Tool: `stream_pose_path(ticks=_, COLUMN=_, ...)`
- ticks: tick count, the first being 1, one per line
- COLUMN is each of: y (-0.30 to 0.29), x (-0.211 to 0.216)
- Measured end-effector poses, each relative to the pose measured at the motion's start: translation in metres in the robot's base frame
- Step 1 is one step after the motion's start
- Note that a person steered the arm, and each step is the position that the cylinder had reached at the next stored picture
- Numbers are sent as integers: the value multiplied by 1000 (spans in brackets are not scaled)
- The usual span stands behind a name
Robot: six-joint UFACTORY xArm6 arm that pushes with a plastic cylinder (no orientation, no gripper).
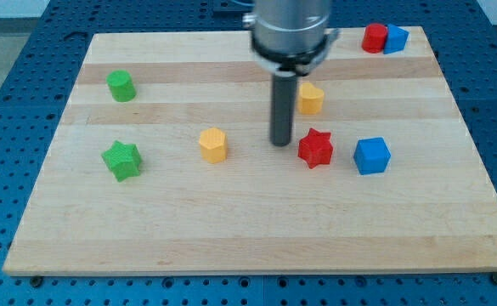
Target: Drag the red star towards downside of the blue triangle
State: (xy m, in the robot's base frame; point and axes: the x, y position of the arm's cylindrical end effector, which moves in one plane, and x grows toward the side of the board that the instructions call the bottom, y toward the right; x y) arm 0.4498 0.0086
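Observation:
The red star point(315, 148) lies right of the board's middle. My tip point(281, 143) stands just to its left, a small gap apart. A blue block point(372, 155), cube-like in shape, sits just right of the star. Another blue block point(396, 38), whose shape I cannot make out for sure, sits at the view's top right, touching a red block point(374, 38) on its left. I cannot tell which blue block is the triangle.
A yellow block point(311, 98) sits just above and right of my tip. A yellow hexagon-like block point(213, 144) lies left of my tip. A green star point(122, 160) and a green cylinder point(121, 86) are at the view's left. The wooden board point(248, 229) rests on a blue pegboard.

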Motion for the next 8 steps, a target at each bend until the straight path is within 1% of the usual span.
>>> stream_pose_path(ticks=1, y=-16, x=25)
stream_pose_path(ticks=2, y=5, x=35)
stream_pose_path(ticks=3, y=58, x=20)
stream_pose_path(ticks=4, y=111, x=-19)
stream_pose_path(ticks=5, y=144, x=-49)
stream_pose_path(ticks=6, y=154, x=-51)
stream_pose_path(ticks=7, y=137, x=-9)
stream_pose_path(ticks=8, y=137, x=14)
